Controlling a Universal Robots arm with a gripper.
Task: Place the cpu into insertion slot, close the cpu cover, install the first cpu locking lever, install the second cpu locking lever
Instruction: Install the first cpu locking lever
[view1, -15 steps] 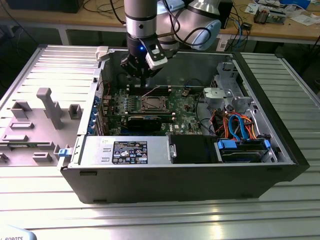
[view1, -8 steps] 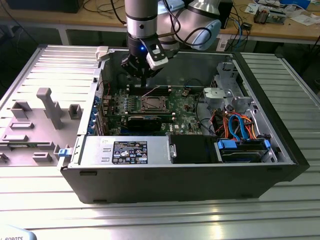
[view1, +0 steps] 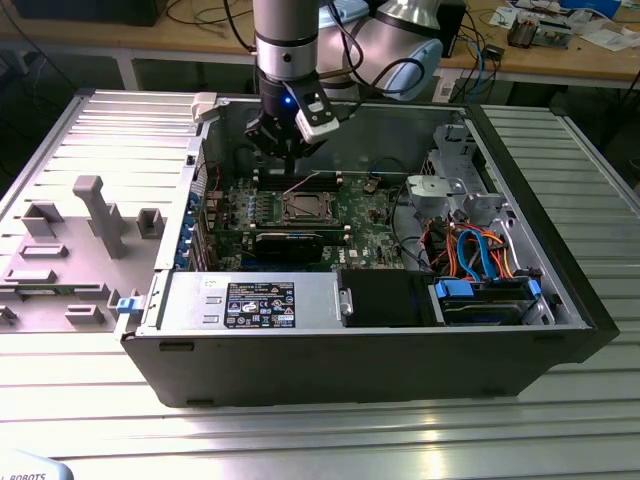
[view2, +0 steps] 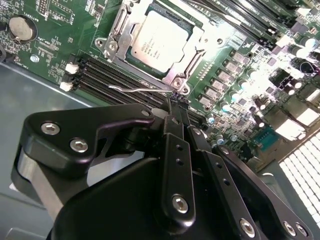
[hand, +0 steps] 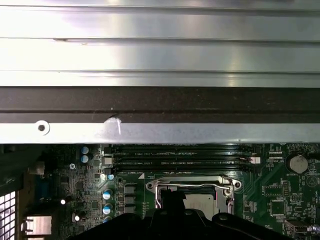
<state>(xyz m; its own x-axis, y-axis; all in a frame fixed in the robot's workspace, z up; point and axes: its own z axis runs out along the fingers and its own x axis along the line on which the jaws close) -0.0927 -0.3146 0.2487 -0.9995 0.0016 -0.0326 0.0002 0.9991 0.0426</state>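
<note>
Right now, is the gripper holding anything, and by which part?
The gripper looks shut on nothing, just above the locking lever's thin wire near the socket's corner.

I look on an open computer case (view1: 350, 365) in the middle of the bench (view1: 300, 440). Blue and orange cables (view1: 478, 250) crowd one corner of it. A grey moulded tray (view1: 60, 250) lies beside it.

— Where's the cpu (view2: 162, 42)?
— I see it in the insertion slot (view2: 117, 35) on the motherboard (view2: 50, 50), inside the case (view1: 350, 360), mid-worktop (view1: 300, 440).
— And the pincer (view2: 176, 106)?
— I have it over the memory slots (view2: 115, 80), just beside that slot.
</note>
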